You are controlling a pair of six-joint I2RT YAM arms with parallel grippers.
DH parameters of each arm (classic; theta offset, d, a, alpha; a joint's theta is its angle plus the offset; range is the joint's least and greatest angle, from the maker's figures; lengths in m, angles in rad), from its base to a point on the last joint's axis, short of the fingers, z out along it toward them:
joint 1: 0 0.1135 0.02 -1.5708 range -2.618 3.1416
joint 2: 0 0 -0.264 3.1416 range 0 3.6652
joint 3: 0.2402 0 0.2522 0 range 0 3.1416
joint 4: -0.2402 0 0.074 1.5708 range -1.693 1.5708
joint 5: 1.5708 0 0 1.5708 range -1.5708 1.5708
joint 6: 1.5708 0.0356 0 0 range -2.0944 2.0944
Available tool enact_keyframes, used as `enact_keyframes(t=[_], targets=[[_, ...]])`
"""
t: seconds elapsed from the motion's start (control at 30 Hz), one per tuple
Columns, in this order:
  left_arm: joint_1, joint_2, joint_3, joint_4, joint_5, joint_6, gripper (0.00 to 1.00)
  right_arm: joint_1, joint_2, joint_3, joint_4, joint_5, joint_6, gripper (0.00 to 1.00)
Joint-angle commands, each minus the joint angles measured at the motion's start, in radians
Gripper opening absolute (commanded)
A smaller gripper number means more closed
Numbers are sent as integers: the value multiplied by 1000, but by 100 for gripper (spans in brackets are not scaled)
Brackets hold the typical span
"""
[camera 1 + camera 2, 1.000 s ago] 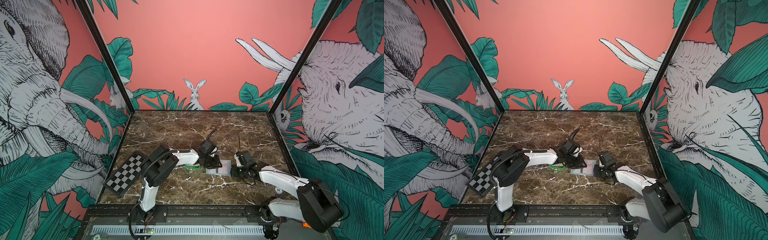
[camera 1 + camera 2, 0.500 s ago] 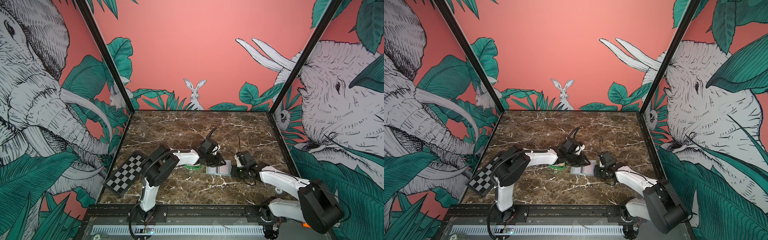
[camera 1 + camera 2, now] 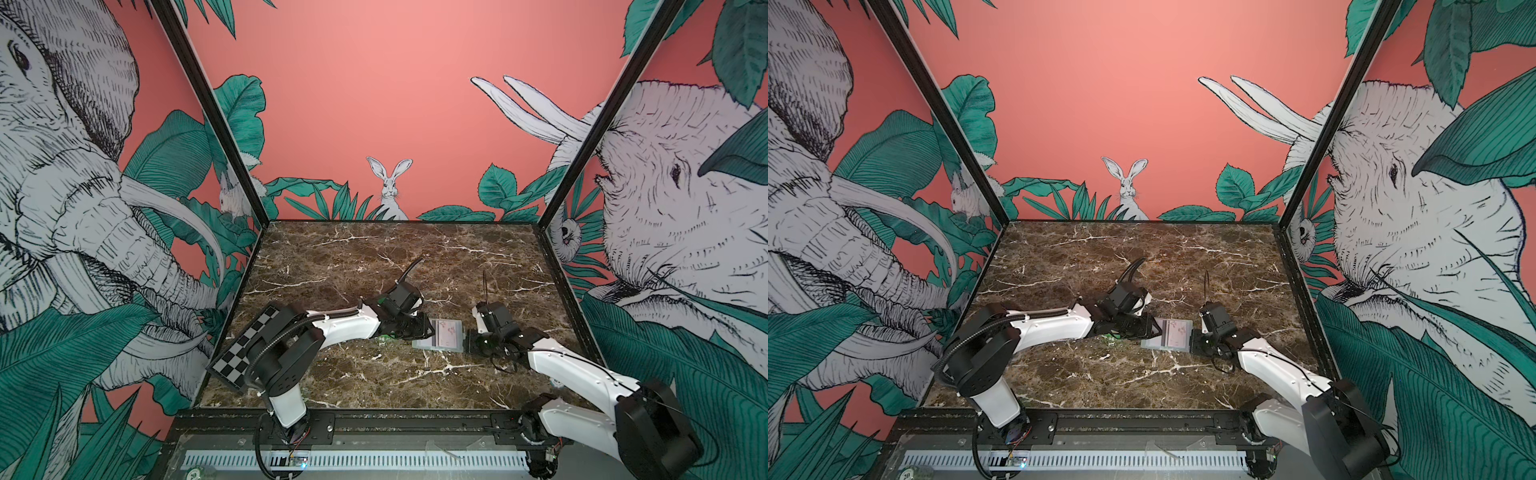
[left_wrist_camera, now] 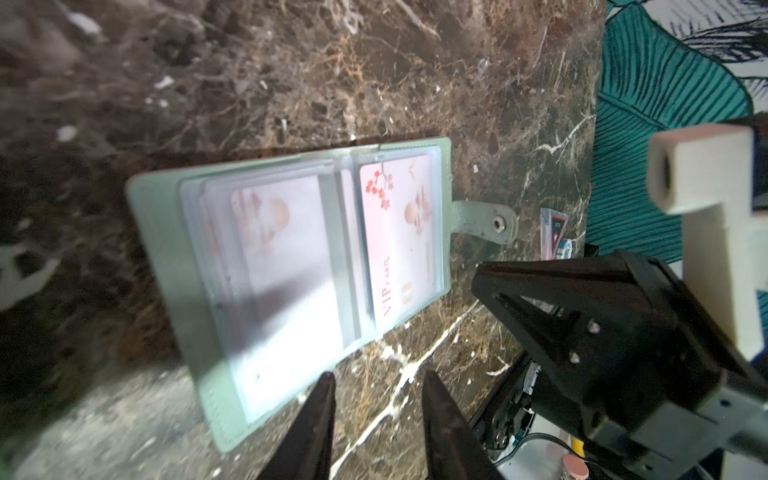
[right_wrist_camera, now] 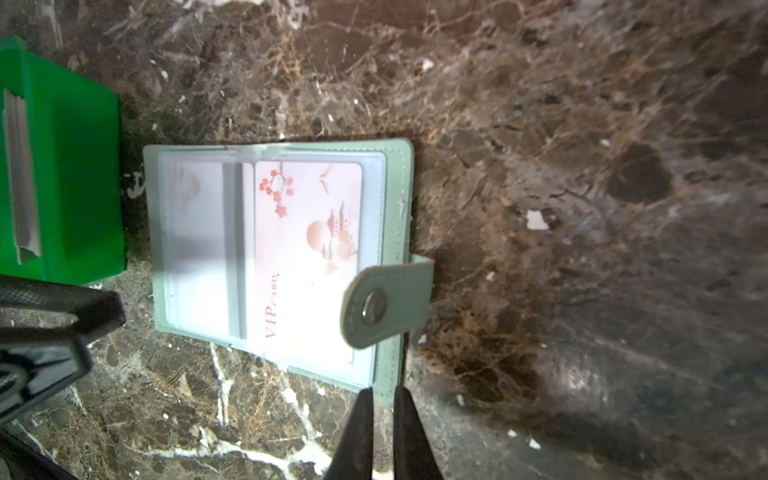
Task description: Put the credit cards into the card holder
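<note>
Card holder (image 5: 397,178), pale sage-green leather-like booklet, open flat on brown marble table (image 5: 582,124).
A pink-white rectangular VIP credit card (image 5: 307,249) sits in its clear plastic sleeve (image 5: 376,232). The right gripper (image 5: 383,392) appears shut and empty, just off the cover's edge. The left gripper (image 4: 376,376) stands parted and empty, just beside the holder.

Both top views are bright, evenly lit and sharp, with straight lines bowing toward the frame edges. In the left wrist view the card holder (image 4: 153,232) is soft and hazy on the page away from its snap tab (image 4: 486,220). In the right wrist view it is crisp, its sleeves glare, and a dark shadow lies along its tab side.
</note>
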Motion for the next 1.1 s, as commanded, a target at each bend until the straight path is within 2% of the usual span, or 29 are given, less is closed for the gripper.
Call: enact_keyframes(t=[0.0,0.13,0.37,0.73,0.97,1.07], targets=[[0,-54,-51,-48,-58,16,39,4,-24,10,-18,-10,4,13],[15,-54,-79,-33,-60,16,39,7,-33,20,-24,-9,9,13],[27,-37,-46,-101,-145,64,39,14,-34,23,-41,3,10,13],[131,-59,-61,-128,-146,121,39,20,-54,22,-69,35,13,15],[142,-52,-97,-24,-36,109,40,26,-59,26,-63,27,26,16],[142,-59,-125,-5,-25,94,40,27,-55,26,-64,38,22,16]])
